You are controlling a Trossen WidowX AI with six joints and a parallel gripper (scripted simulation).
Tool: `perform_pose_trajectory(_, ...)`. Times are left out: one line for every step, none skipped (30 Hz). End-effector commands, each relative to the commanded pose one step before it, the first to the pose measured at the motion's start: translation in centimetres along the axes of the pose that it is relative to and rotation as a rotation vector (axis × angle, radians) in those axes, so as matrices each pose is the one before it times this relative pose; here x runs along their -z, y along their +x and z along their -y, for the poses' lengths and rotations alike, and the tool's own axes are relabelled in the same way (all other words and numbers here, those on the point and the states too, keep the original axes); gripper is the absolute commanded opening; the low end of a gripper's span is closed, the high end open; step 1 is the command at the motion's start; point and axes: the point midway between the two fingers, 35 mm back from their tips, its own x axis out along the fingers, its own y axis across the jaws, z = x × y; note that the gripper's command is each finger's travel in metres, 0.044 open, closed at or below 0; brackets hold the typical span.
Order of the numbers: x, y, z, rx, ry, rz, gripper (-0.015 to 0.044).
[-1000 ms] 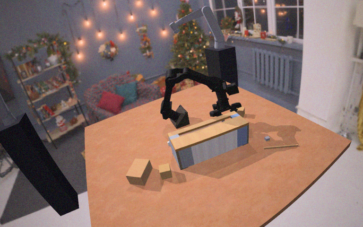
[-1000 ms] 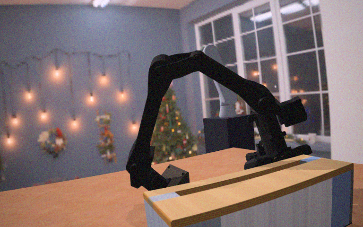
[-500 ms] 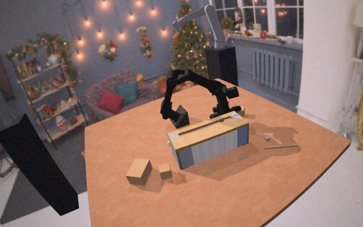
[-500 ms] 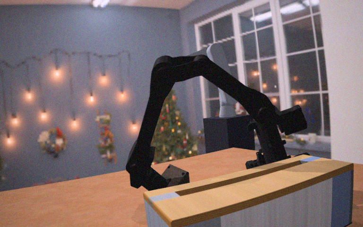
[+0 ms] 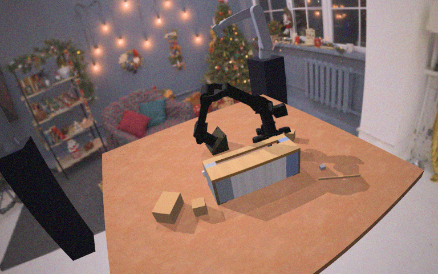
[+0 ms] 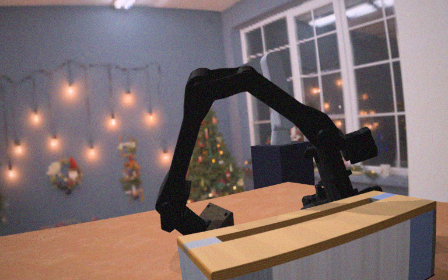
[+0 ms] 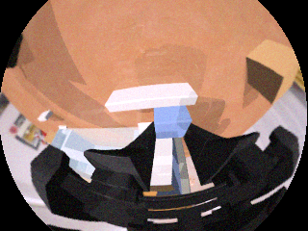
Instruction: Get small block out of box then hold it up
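Note:
The long box [image 5: 258,176] [image 6: 330,244], with a wooden top and a slot [image 5: 245,150] [image 6: 297,216] along its back edge, stands mid-table. I cannot see any block inside it. My gripper [image 5: 270,136] [image 6: 330,198] [image 7: 167,123] is down at table level right behind the box's right end. It is shut on a small blue block below a white bar. The box hides the blue block in the top and exterior views. A small grey-blue cube [image 5: 321,166] lies on the table to the right of the box.
A thin stick [image 5: 339,176] lies near the cube. Two tan blocks [image 5: 167,206] [image 5: 198,206] sit left of the box's front. Another tan block [image 5: 291,133] [image 7: 269,80] sits behind its right end. The arm's base [image 5: 219,140] [image 6: 216,216] is behind the box, and a dark pillar [image 5: 266,77] [image 6: 280,163] stands at the far edge.

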Motion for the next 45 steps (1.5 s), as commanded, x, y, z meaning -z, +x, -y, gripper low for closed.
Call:
perform_pose_trajectory(0.936,-1.418,0.315,0.01028,0.0124,-0.00659,0.0000)
perform_pose_trajectory(0.145,-0.347,0.018,-0.00083,-0.0020,0.00143,0.0000)
perform_pose_trajectory(0.142,-0.350,0.012,-0.00088,-0.0020,0.00143,0.0000)
perform_pose_trajectory(0.154,-0.399,0.004,-0.00125,-0.0024,0.00179,0.0000)
perform_pose_trajectory(0.189,-0.506,-0.006,-0.00164,-0.0030,0.00222,0.0000)
perform_pose_trajectory(0.184,-0.515,-0.018,-0.00174,-0.0030,0.00220,0.0000)
perform_pose_trajectory(0.177,-0.516,-0.030,-0.00181,-0.0030,0.00216,0.0000)
perform_pose_trajectory(0.131,-0.400,-0.031,-0.00157,-0.0029,0.00182,0.0000)
perform_pose_trajectory(0.075,-0.239,-0.022,-0.00101,-0.0020,0.00116,0.0000)
perform_pose_trajectory(0.025,-0.080,-0.008,-0.00034,-0.0007,0.00039,0.0000)
perform_pose_trajectory(0.000,0.000,0.000,0.00000,0.0000,0.00000,0.0000)
perform_pose_trajectory(0.017,-0.058,-0.033,0.00127,-0.0027,0.00017,0.0000)
perform_pose_trajectory(0.050,-0.174,-0.099,0.00381,-0.0081,0.00049,0.0000)
perform_pose_trajectory(0.078,-0.288,-0.166,0.00637,-0.0135,0.00074,0.0000)
perform_pose_trajectory(0.088,-0.353,-0.205,0.00787,-0.0166,0.00076,0.0000)
perform_pose_trajectory(0.080,-0.352,-0.207,0.00791,-0.0166,0.00059,0.0000)
perform_pose_trajectory(0.071,-0.351,-0.208,0.00795,-0.0167,0.00043,0.0000)
perform_pose_trajectory(0.062,-0.349,-0.209,0.00798,-0.0167,0.00026,0.0000)
perform_pose_trajectory(0.053,-0.347,-0.209,0.00800,-0.0168,0.00010,0.0000)
perform_pose_trajectory(0.044,-0.346,-0.209,0.00802,-0.0168,-0.00007,0.0000)
perform_pose_trajectory(0.035,-0.344,-0.209,0.00804,-0.0168,-0.00024,0.0000)
perform_pose_trajectory(0.026,-0.342,-0.209,0.00805,-0.0169,-0.00041,0.0000)
perform_pose_trajectory(0.017,-0.341,-0.208,0.00807,-0.0169,-0.00058,0.0000)
perform_pose_trajectory(0.009,-0.339,-0.207,0.00808,-0.0170,-0.00075,0.0000)
perform_pose_trajectory(0.000,-0.337,-0.206,0.00808,-0.0170,-0.00092,0.0000)
perform_pose_trajectory(-0.008,-0.335,-0.205,0.00808,-0.0170,-0.00109,0.0000)
perform_pose_trajectory(-0.017,-0.333,-0.203,0.00808,-0.0171,-0.00126,0.0000)
perform_pose_trajectory(-0.025,-0.331,-0.201,0.00807,-0.0171,-0.00143,0.0000)
perform_pose_trajectory(-0.033,-0.329,-0.199,0.00806,-0.0172,-0.00161,0.0000)
perform_pose_trajectory(-0.041,-0.327,-0.196,0.00804,-0.0172,-0.00178,0.0000)
perform_pose_trajectory(-0.049,-0.325,-0.193,0.00802,-0.0172,-0.00195,0.0000)
perform_pose_trajectory(-0.056,-0.322,-0.190,0.00799,-0.0172,-0.00212,0.0000)
perform_pose_trajectory(-0.064,-0.320,-0.187,0.00798,-0.0173,-0.00229,0.0000)
perform_pose_trajectory(-0.071,-0.318,-0.184,0.00795,-0.0173,-0.00246,0.0000)
perform_pose_trajectory(-0.079,-0.316,-0.180,0.00791,-0.0174,-0.00263,0.0000)
perform_pose_trajectory(-0.086,-0.313,-0.176,0.00787,-0.0174,-0.00280,0.0000)
perform_pose_trajectory(-0.093,-0.311,-0.172,0.00783,-0.0175,-0.00297,0.0000)
perform_pose_trajectory(-0.099,-0.308,-0.168,0.00779,-0.0175,-0.00314,0.0000)
perform_pose_trajectory(-0.106,-0.306,-0.163,0.00774,-0.0175,-0.00331,0.0000)
perform_pose_trajectory(-0.112,-0.303,-0.158,0.00769,-0.0176,-0.00347,0.0000)
perform_pose_trajectory(-0.119,-0.301,-0.154,0.00763,-0.0176,-0.00364,0.0000)
perform_pose_trajectory(-0.124,-0.298,-0.148,0.00756,-0.0176,-0.00380,0.0000)
perform_pose_trajectory(-0.130,-0.295,-0.143,0.00751,-0.0177,-0.00397,0.0000)
perform_pose_trajectory(-0.136,-0.293,-0.138,0.00744,-0.0177,-0.00413,0.0000)
perform_pose_trajectory(-0.141,-0.290,-0.132,0.00737,-0.0178,-0.00429,0.0000)
